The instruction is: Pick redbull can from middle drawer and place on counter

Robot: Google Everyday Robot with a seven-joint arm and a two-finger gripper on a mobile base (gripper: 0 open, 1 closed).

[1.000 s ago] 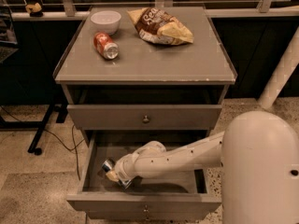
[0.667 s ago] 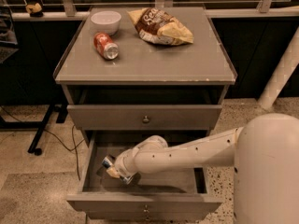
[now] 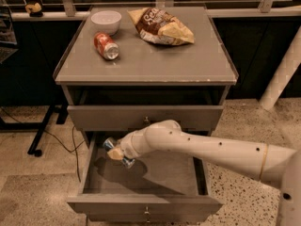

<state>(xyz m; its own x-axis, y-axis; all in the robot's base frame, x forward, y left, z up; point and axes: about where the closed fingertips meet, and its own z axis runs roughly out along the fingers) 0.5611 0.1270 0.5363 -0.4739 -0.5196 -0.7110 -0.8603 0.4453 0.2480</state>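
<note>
Desk (image 3: 155,64) held chip bag (image 3: 162,27) at 1 o'clock, red can (image 3: 106,45) and bowl (image 3: 106,20) at 11. Middle drawer (image 3: 141,205) stood open below. Pincer (image 3: 115,153) hung over drawer's 9 o'clock side, clenched on blue can (image 3: 110,144), tilted, clear of drawer floor.

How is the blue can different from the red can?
The redbull can is slim, blue and silver; the soda can is fatter and red. The redbull can is held by the pincer over the open drawer; the soda can lies loose on the counter. Both are tipped, not upright.
</note>
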